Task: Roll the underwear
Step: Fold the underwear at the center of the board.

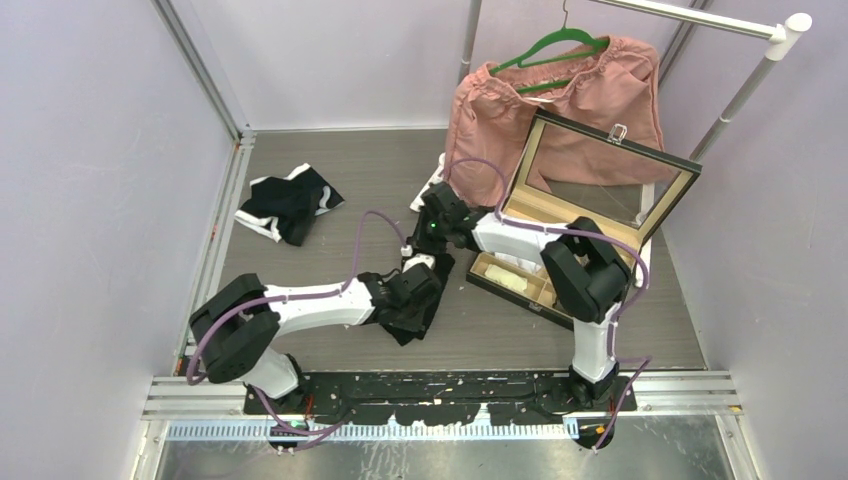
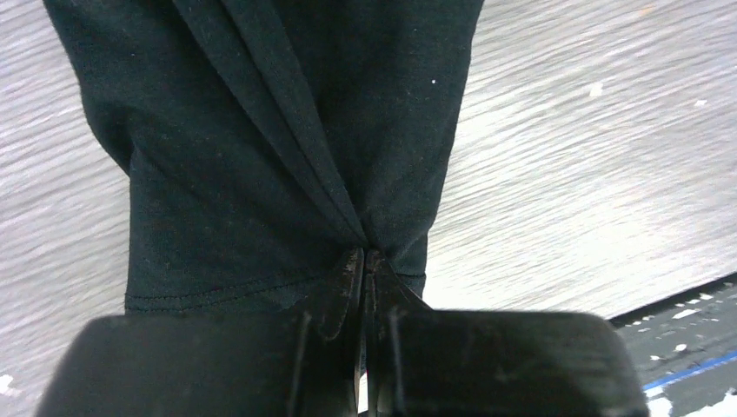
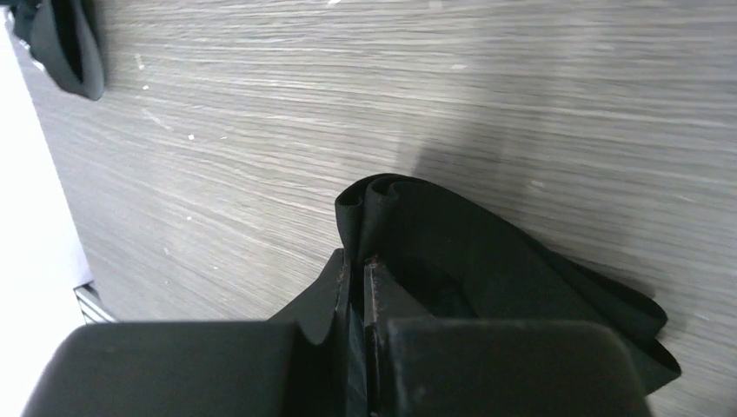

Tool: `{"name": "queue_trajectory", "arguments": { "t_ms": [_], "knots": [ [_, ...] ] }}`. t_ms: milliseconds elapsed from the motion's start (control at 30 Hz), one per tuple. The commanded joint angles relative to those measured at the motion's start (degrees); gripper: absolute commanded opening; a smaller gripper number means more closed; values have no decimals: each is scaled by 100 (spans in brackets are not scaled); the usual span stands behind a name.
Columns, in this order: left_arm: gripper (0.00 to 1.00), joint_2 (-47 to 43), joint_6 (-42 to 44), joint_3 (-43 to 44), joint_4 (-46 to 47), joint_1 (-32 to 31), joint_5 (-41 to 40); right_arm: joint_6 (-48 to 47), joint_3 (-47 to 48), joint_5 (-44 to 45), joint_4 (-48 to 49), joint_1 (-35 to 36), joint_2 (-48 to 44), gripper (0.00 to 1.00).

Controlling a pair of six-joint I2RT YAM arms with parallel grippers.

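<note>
A black pair of underwear (image 1: 438, 270) is held between both arms at the middle of the table. My left gripper (image 1: 418, 292) is shut on one bunched edge of this underwear (image 2: 287, 148), and the cloth fans out ahead of the fingertips (image 2: 366, 254). My right gripper (image 1: 427, 252) is shut on a folded edge of the same black underwear (image 3: 487, 261), which lies in folds on the table beyond the fingertips (image 3: 358, 263). More black and white underwear (image 1: 290, 205) lies in a heap at the back left and shows as a dark cloth (image 3: 61, 43) in the right wrist view.
An open box with a glass lid (image 1: 590, 200) stands under the right arm. Behind it a pink garment (image 1: 500, 120) hangs on a green hanger (image 1: 550, 45) from a white rack (image 1: 760, 60). Walls close in the table on three sides.
</note>
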Motion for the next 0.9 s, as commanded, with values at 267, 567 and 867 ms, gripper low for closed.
{"name": "queue_trajectory", "arguments": {
  "t_ms": [267,567,867],
  "knots": [
    [1,-971,-523,-518,-1835,238,-963,-39,979,128,63,174,225,1],
    [1,-1062,-465,-388,-1893,273,-1002,305,-159,429,204,216,-532,1],
    [1,-797,-443,-394,-1634,286,-797,587,-796,756,332,424,-1010,5]
  ]
}}
